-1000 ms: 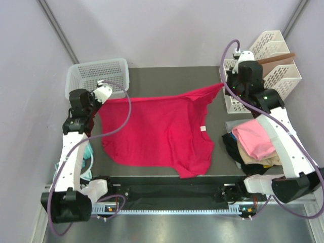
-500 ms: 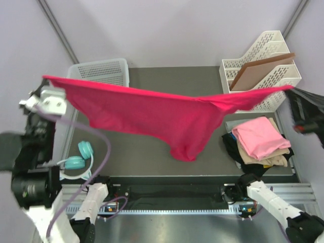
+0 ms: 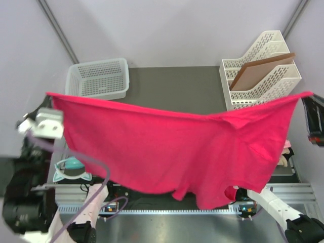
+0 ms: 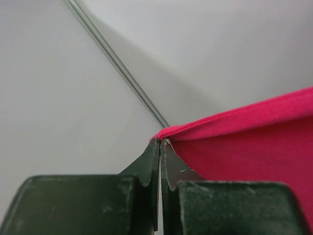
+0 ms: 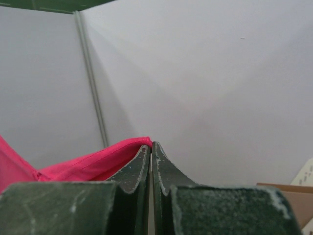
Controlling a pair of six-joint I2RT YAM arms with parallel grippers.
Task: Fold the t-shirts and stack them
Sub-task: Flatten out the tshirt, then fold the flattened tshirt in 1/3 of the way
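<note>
Crimson t-shirt (image 3: 167,147) hanging spread in air over table (image 3: 172,81), stretching between both arms. Left gripper (image 4: 160,147) clamping one top corner at hem. Right gripper (image 5: 151,147) pinching opposite corner. Folding not begun, nothing stacking (judging by open, unfolded cloth). Cloth blocking near table and other shirts; right arm running off frame edge.

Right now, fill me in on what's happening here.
Both arms are holding the crimson t-shirt up in the air, stretched wide between them. The left gripper is shut on one corner and the right gripper on the opposite one. The shirt hangs open above the table, not yet folded; a white basket and file rack stand behind it.
</note>
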